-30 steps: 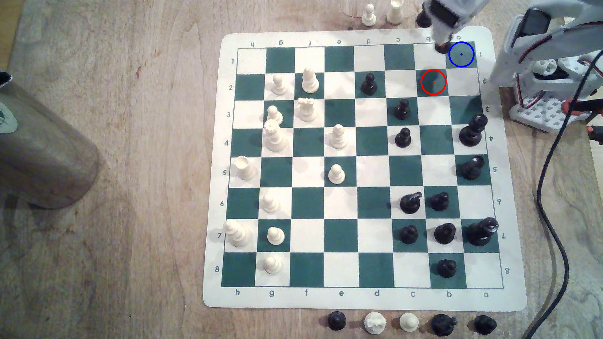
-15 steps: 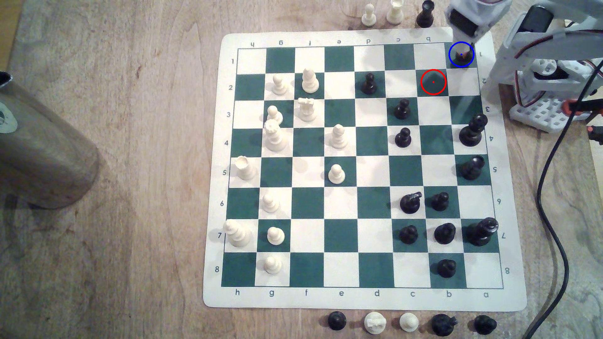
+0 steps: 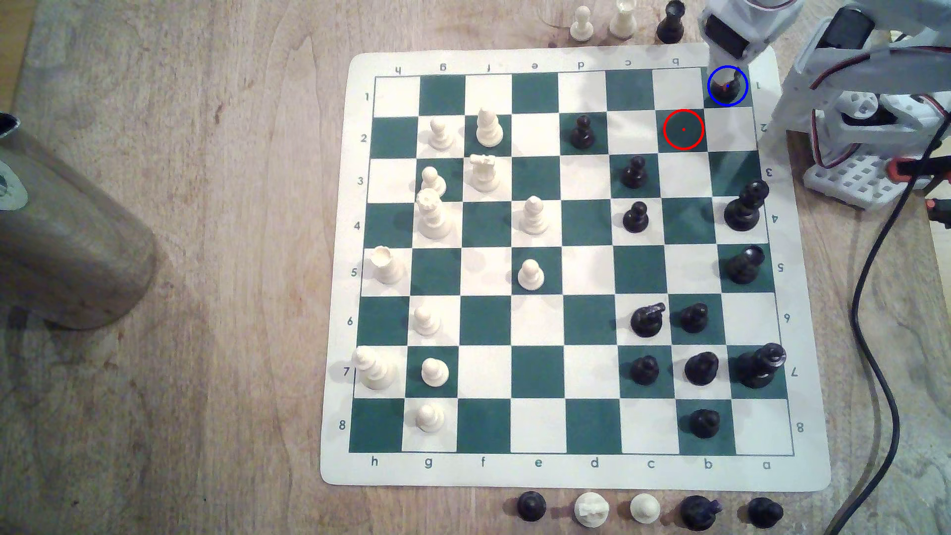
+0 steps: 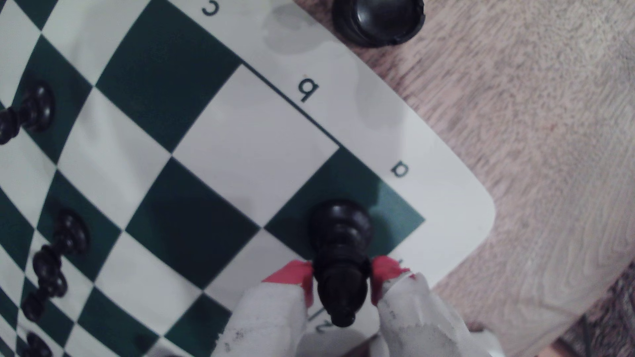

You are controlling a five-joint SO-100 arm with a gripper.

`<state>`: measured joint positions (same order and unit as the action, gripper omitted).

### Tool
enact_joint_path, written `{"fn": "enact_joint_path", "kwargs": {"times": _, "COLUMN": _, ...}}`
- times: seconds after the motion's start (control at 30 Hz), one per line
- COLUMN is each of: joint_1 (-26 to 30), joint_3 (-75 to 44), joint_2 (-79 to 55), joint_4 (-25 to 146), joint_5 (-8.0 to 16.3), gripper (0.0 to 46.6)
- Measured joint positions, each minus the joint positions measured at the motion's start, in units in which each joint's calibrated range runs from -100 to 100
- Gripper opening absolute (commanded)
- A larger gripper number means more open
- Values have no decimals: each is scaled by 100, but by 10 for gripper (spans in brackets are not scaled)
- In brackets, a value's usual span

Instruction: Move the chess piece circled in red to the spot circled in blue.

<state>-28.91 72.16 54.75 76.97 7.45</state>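
Change: carried from beside the blue ring a second ago to inside it; barely shifted over the last half second.
Gripper: white two-fingered gripper with red-taped tips [image 4: 342,279] [image 3: 727,77], closed on the piece's upper body, one tip on each side.
Piece: slim black plastic bishop [image 4: 338,254] [image 3: 729,88], upright, long axis vertical, pointed top up between the fingers, round base over the square.
Spot: dark green corner square marked a and 1 [image 4: 395,214] [image 3: 741,100], blue-ringed.
Contact: base touching or just above, cannot tell.
Nearby: red-ringed green square [image 3: 683,129] bare, one square diagonally away.
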Motion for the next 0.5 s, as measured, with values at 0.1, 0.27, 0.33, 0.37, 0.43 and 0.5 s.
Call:
{"fn": "enact_joint_path", "kwargs": {"times": 0.1, "joint_1": 7, "joint_3": 45, "joint_2": 0, "joint_4": -48, "joint_5": -15, "gripper": 33}}
{"fn": "enact_joint_path", "kwargs": {"times": 0.27, "joint_1": 7, "joint_3": 45, "joint_2": 0, "joint_4": -72, "joint_5": -20, "gripper": 33}}
{"fn": "enact_joint_path", "kwargs": {"times": 0.33, "joint_1": 7, "joint_3": 45, "joint_2": 0, "joint_4": -72, "joint_5": -20, "gripper": 33}}
{"fn": "enact_joint_path", "kwargs": {"times": 0.37, "joint_1": 7, "joint_3": 45, "joint_2": 0, "joint_4": -72, "joint_5": -20, "gripper": 53}}
{"fn": "enact_joint_path", "kwargs": {"times": 0.43, "joint_1": 7, "joint_3": 45, "joint_2": 0, "joint_4": -72, "joint_5": -20, "gripper": 127}}
{"fn": "enact_joint_path", "kwargs": {"times": 0.5, "joint_1": 0, "joint_3": 54, "joint_2": 0, "joint_4": -80, "joint_5": -20, "gripper": 186}}
